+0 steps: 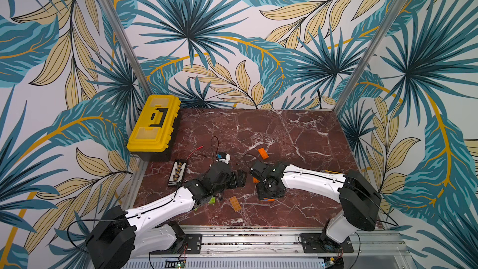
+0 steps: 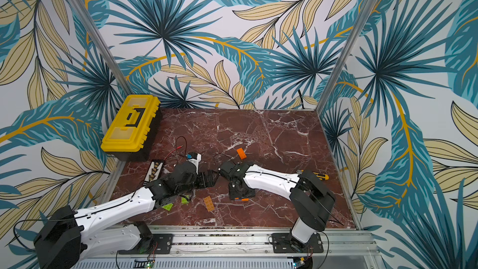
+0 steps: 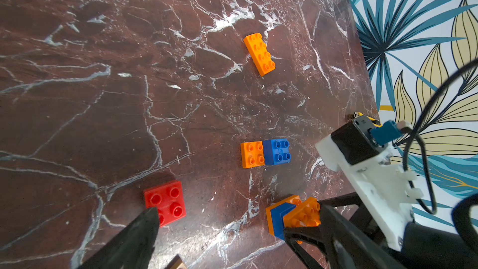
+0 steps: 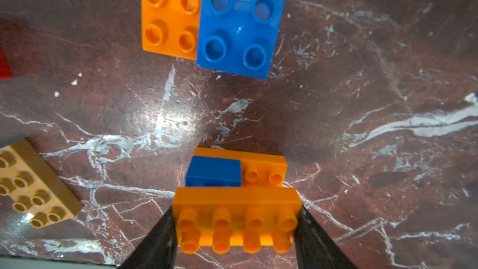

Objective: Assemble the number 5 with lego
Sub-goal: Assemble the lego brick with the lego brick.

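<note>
Right wrist view: the right gripper (image 4: 236,210) is clamped on a long orange brick, the held brick (image 4: 236,222). One finger sits on each short end and the studs face the camera. Just beyond it sits the stack (image 4: 263,163): another long orange brick with a blue brick pressed onto one half and bare studs on the rest. Do not assume contact; no view shows whether held brick and stack touch.

The left gripper (image 1: 240,178) is fully released and empty. In the left wrist view one of its fingers (image 3: 129,241) overlaps a corner of the red square (image 3: 166,200); the finger is above it, not touching.

Progress, as judged: early. Two joints are made and no outline of a 5 exists yet. Treat these pieces on the table (image 3: 77,86) as unplaced:
- long orange brick with a blue square (image 3: 278,151) stacked on one half, near the stack;
- loose orange brick (image 3: 259,53), well apart, toward the back;
- tan brick (image 1: 234,203), toward the front;
- green bricks (image 2: 168,206), partly hidden under the left arm.

Appearance: glossy plastic with large studs. Squares carry four studs, long bricks eight. Most of the lego lies mid-table, between the arms.
</note>
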